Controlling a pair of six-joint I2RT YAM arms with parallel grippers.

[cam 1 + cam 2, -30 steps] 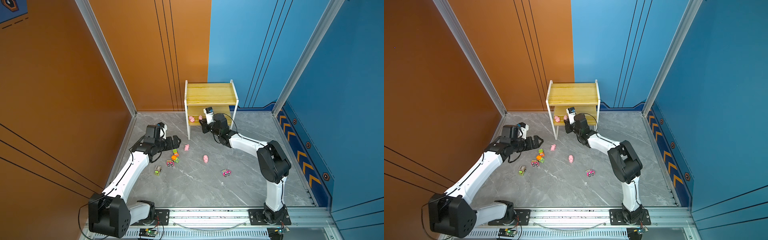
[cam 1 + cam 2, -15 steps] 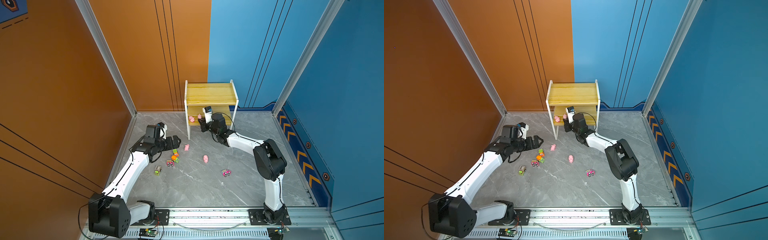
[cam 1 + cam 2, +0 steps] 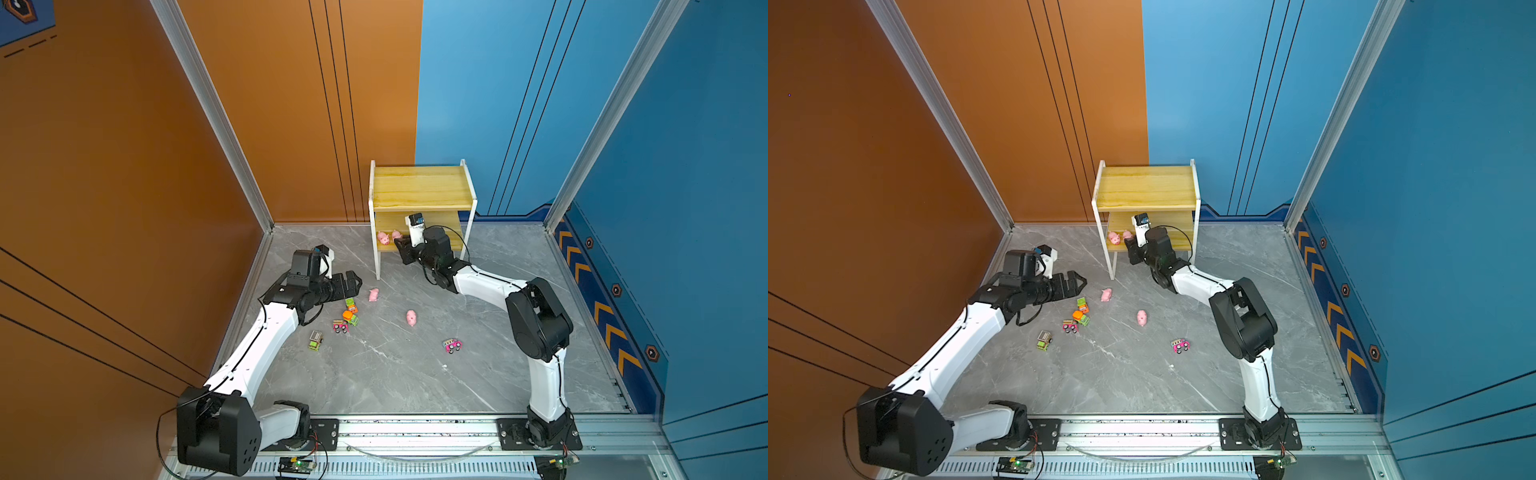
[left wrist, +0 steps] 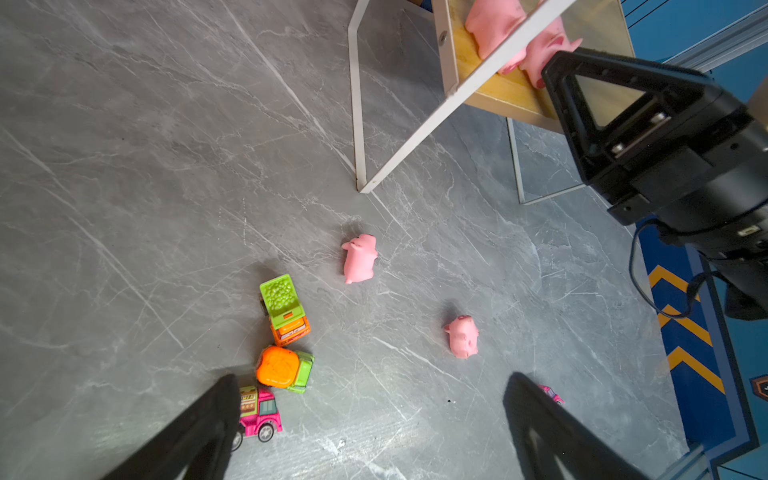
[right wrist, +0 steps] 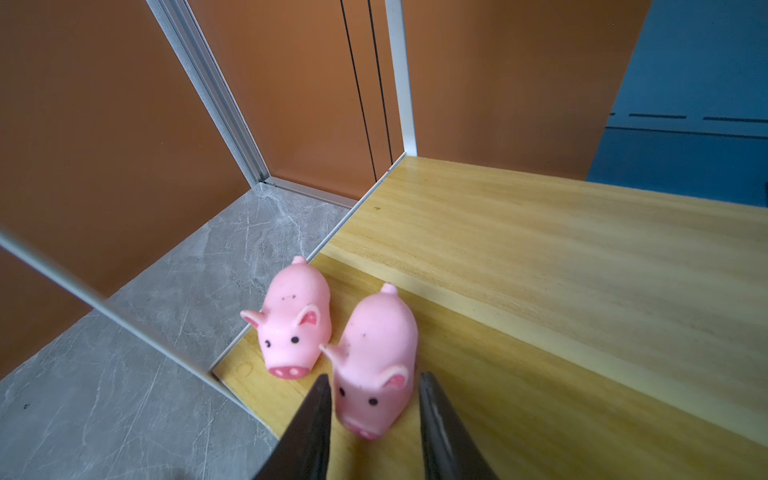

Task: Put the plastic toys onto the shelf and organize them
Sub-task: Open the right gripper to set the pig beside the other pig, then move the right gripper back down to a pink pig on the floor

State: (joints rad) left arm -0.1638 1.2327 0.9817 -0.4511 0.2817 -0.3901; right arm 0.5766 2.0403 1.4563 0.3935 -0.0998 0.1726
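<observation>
Right gripper (image 5: pixel 374 376): jaws narrowly parted, one either side of a pig's (image 5: pixel 374 345) head, a slim gap showing at each, with no pinch evident. The pig stands upright on the shelf's (image 5: pixel 540 316) lower board, near the front edge, snout toward the gripper. It is judged light, soft and rounded, probably rubbery. It should squash under force and could squirt out of a tip grip, so it is best taken across the flanks at mid-body with light pressure. A second pig (image 5: pixel 295 328) stands just beside the first, toward the board's end and the white frame, close to touching; a wide opening risks nudging it. Beyond both, the board carries nothing in view. Left gripper (image 4: pixel 372 376): jaws spread wide, holding nothing, above the floor. Nearest to it, three trucks (image 4: pixel 284 307) cluster beside one finger. Further out lie two floor pigs (image 4: pixel 359 257), apart from each other. A lone pink truck (image 3: pixel 452 345) and a yellowish truck (image 3: pixel 316 340) also lie on the floor, not yet shelved.
</observation>
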